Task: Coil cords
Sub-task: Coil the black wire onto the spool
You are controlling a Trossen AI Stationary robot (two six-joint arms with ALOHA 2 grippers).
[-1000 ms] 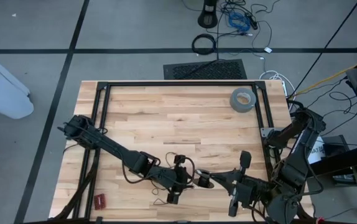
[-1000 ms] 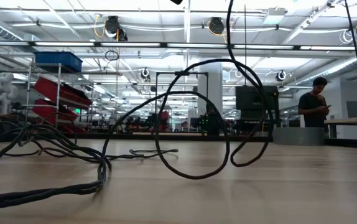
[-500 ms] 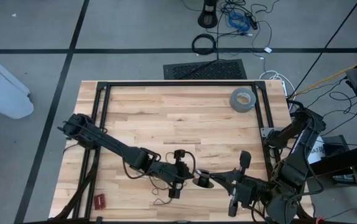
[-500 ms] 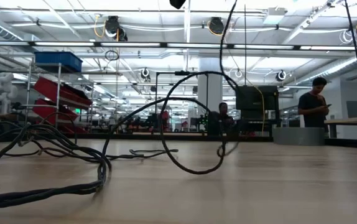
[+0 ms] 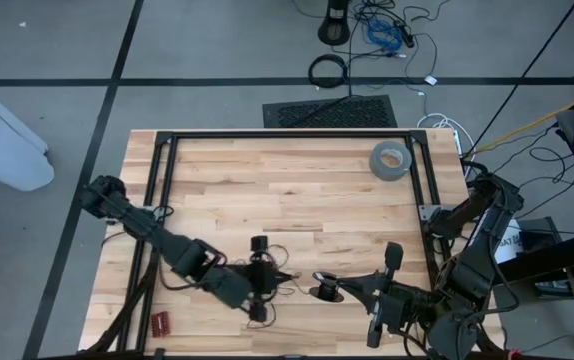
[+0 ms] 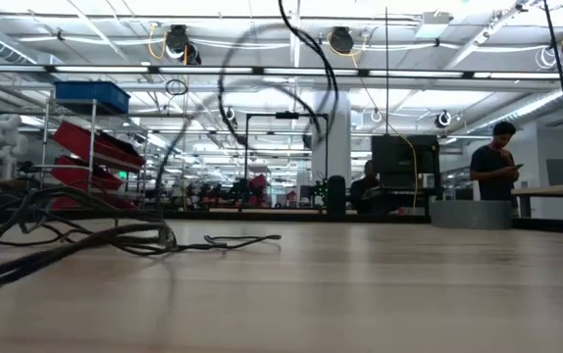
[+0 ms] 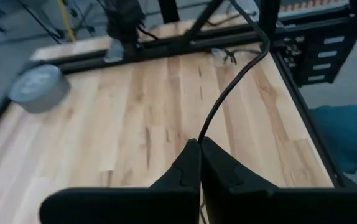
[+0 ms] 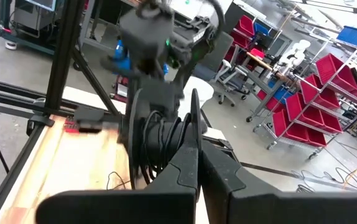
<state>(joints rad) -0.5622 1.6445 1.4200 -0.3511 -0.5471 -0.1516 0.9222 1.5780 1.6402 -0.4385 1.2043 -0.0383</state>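
The long, very thin black cord [image 5: 285, 277] lay in loose turns on the pale wooden plank table [image 5: 287, 190], near its front edge, between the two grippers. In the low view part of it [image 6: 291, 59] rose off the wood in a blurred arc overhead, while the rest trailed slack across the surface, which suggested that one length was being lifted so a loop could form.

The left gripper [image 7: 198, 149] had its two dark fingers pressed together on that cord, which ran from the fingertips out over the table toward the black metal frame [image 7: 185, 43]. Pinching the wire at the very tips probably gave a sure hold on something so thin. From above, this gripper [image 5: 258, 290] was raised well over the front of the table, just beside the gathered turns.

The right gripper [image 8: 196, 155] was also fully closed, its fingers meeting right in front of several bunched black strands [image 8: 157, 140]; whether it actually clamped them could not be told. It [image 5: 325, 291] waited close to the right of the loops, seemingly as an anchor for the coil.

Well apart, a grey roll of tape [image 5: 391, 159] rested near the far right corner, clear of the work.
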